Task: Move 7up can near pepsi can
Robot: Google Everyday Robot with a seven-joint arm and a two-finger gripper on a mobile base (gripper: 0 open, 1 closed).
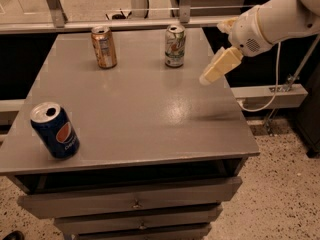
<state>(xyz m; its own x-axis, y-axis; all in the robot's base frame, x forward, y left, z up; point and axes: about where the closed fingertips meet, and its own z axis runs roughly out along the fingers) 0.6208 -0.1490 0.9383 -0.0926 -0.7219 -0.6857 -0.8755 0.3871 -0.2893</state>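
Note:
The 7up can (175,46), silver-white with green markings, stands upright at the back of the grey table (150,114), right of centre. The pepsi can (55,130), dark blue with a round logo, stands upright near the table's front left corner, far from the 7up can. My gripper (207,77) hangs above the table's right side, to the right of the 7up can and slightly nearer the front, apart from it. It holds nothing that I can see.
An orange-gold can (104,47) stands at the back left of the table, left of the 7up can. Drawers (135,200) sit under the tabletop. A white cable (272,96) and a ledge run along the right. A railing lies behind the table.

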